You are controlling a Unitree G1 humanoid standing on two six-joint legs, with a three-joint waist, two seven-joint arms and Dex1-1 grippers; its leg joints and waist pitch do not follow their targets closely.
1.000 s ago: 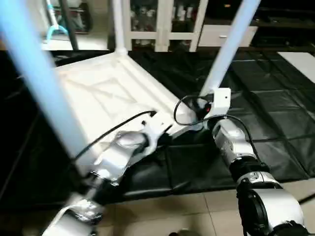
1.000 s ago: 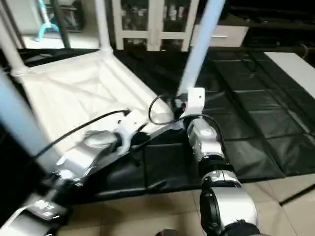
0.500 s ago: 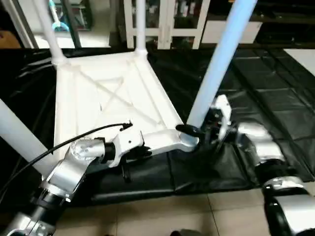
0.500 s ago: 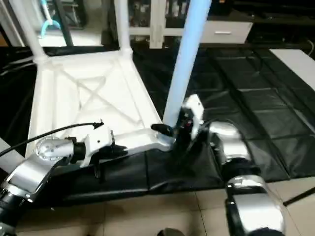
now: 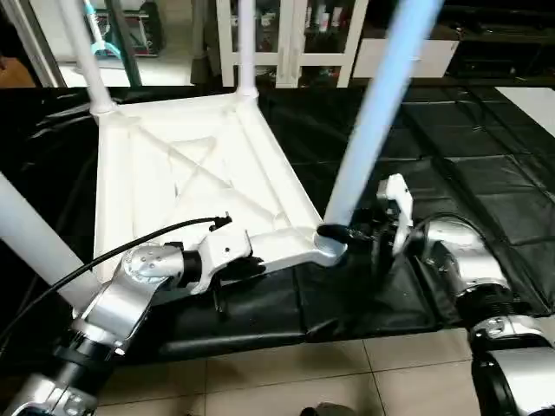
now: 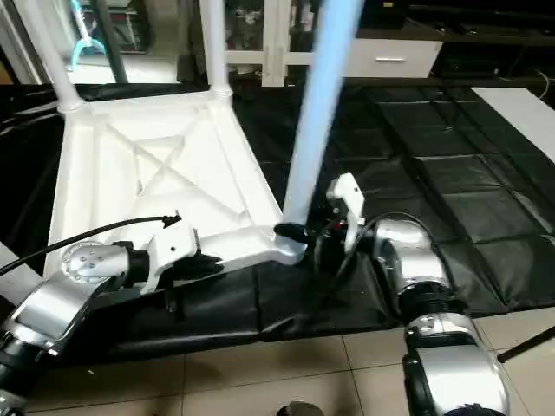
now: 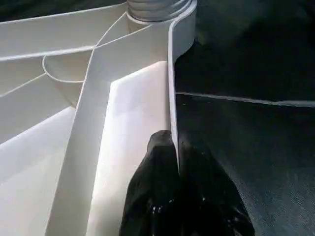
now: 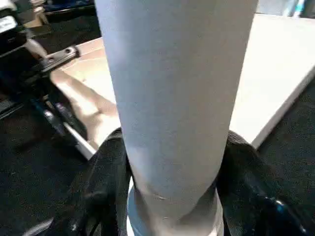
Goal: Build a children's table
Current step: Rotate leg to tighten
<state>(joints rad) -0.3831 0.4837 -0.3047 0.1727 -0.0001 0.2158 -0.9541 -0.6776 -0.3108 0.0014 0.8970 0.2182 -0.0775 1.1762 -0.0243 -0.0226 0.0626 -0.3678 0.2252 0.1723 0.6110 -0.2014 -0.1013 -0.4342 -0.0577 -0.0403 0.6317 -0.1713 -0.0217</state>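
Observation:
The children's table lies upside down on the black mat, its ribbed white top facing up. Legs stand in the two far corner sockets, and another rises at the near left. The near right leg stands in its corner socket. My right gripper is shut around this leg's base, one black finger on each side of the tube. My left gripper is shut on the top's near rim, its fingers pinching the thin edge.
A white glass-door cabinet stands behind the mat. The black mat spreads to the right, and tiled floor runs along the near edge. A black cable loops over my left forearm.
The table has turned and shifted on the mat. My right wrist has turned at the near right leg's base, and that leg now stands slightly more upright. The left gripper keeps its hold.

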